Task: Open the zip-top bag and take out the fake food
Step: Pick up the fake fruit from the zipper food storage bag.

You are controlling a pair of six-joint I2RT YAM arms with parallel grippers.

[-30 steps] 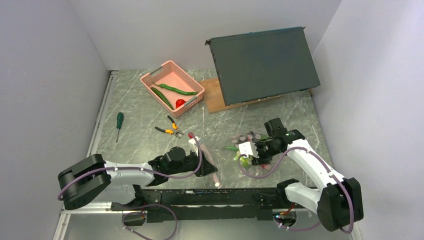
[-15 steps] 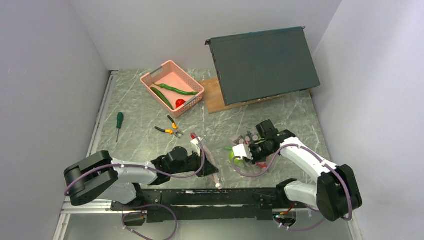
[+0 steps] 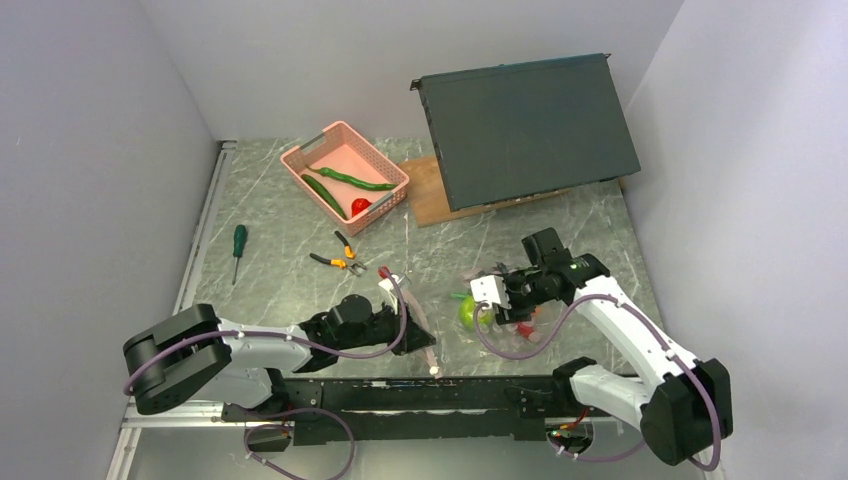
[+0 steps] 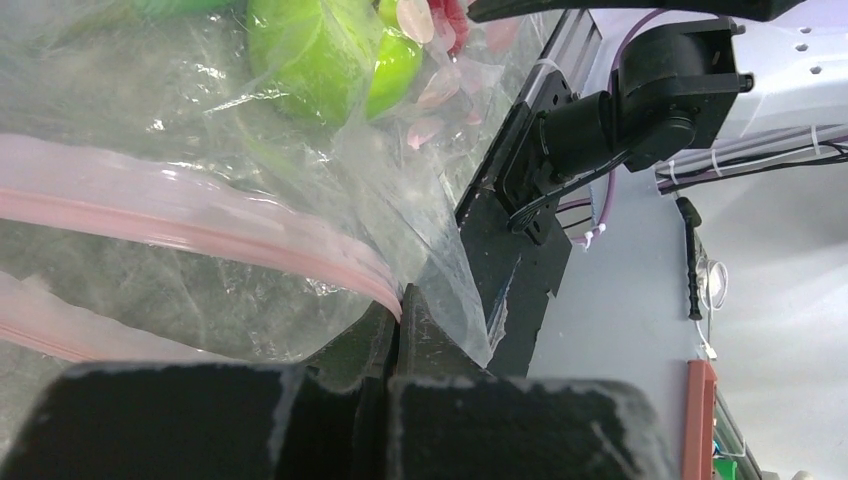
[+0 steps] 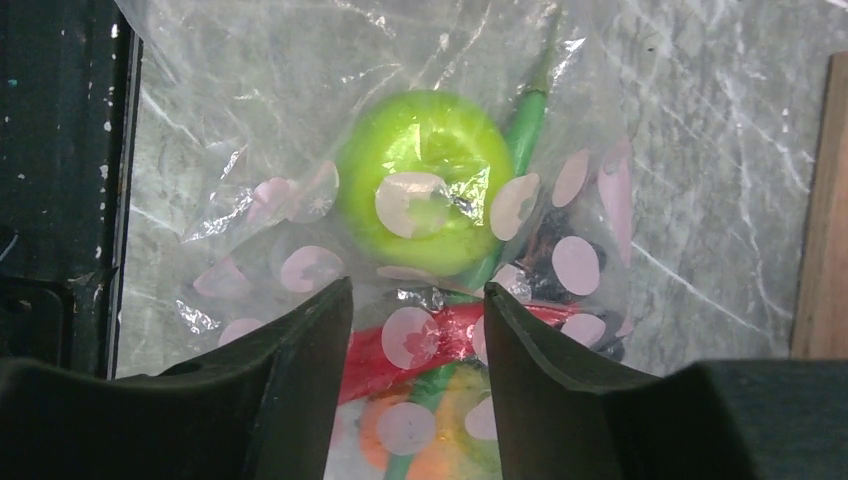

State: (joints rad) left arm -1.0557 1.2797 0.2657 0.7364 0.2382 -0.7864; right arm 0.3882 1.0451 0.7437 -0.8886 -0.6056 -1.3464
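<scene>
Overhead, the right gripper [image 3: 497, 296] has eased back, baring the green apple [image 3: 467, 312] in the zip-top bag [image 3: 450, 299] lying between both arms. Left wrist: the left gripper [image 4: 395, 300] pinches the pink zip strip [image 4: 200, 235], which could slip free under a pull. Right wrist: fingers [image 5: 300, 340] spread above the bag; contact is unclear.

Clad in white shells along the links and black at the joints and bases, left arm [image 3: 260, 347] and right arm [image 3: 640, 335] alike, trailed by a looping purple cable [image 3: 500, 354] apiece (thin, glossy), tipped with matte black fingers [image 5: 300, 380], grainy-surfaced, with a white block [image 3: 490, 292] at the right wrist.
</scene>
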